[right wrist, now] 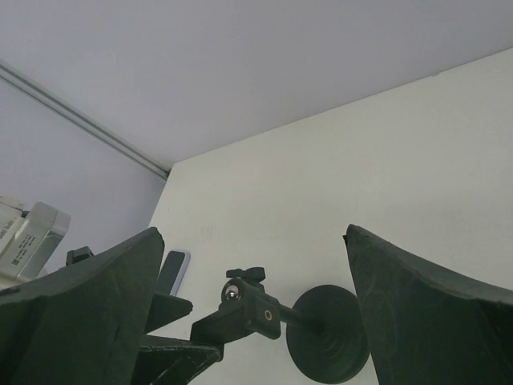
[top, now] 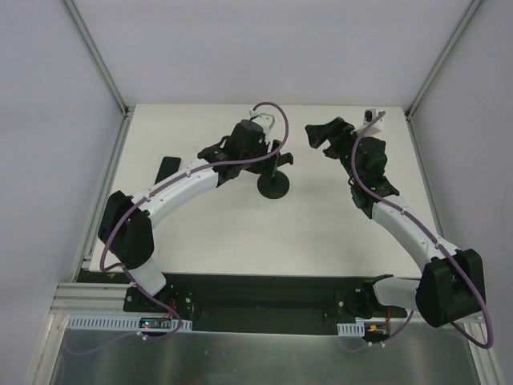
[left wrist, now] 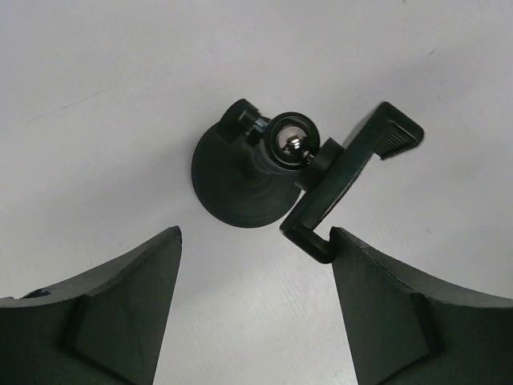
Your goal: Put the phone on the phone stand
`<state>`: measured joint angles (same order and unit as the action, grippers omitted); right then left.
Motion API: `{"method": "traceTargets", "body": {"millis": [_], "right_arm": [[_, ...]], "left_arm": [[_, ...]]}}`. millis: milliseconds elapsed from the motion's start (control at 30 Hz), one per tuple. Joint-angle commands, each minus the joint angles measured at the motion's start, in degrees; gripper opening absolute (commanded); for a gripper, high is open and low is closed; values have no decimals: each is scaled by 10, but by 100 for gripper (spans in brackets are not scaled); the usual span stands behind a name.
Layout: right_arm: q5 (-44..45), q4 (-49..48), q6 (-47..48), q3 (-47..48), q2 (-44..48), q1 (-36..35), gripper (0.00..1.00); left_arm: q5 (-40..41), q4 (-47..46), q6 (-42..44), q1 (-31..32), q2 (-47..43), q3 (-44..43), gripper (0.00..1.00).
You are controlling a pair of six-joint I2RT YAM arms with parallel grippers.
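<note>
The phone lies flat at the table's left side; a sliver of it shows in the right wrist view. The phone stand stands mid-table, with its disc base, ball joint and clamp head seen from above. My left gripper hovers over the stand, open and holding nothing. Its right finger touches the lower end of the clamp head. My right gripper is open and empty, right of the stand and pointing at it.
White walls with metal rails close in the table on the left, back and right. A small white device sits on the right gripper. The left gripper's fingers show low in the right wrist view.
</note>
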<state>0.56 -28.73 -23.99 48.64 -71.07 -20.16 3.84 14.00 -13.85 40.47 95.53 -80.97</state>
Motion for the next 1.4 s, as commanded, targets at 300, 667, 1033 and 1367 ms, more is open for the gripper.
{"method": "traceTargets", "body": {"millis": [300,667,1033,1367], "right_arm": [[-140,123,236,130,-38,-5,99],[-128,175,353,127,-21,-4,99],[-136,194,365,146,-45,-5,98],[-118,224,401,141,-34,-6,96]], "left_arm": [[40,35,13,-17,-11,-22,60],[-102,54,-33,-60,-69,5,82],[-216,60,-151,-289,-201,183,99],[-149,94,-102,-449,-47,73,99]]}}
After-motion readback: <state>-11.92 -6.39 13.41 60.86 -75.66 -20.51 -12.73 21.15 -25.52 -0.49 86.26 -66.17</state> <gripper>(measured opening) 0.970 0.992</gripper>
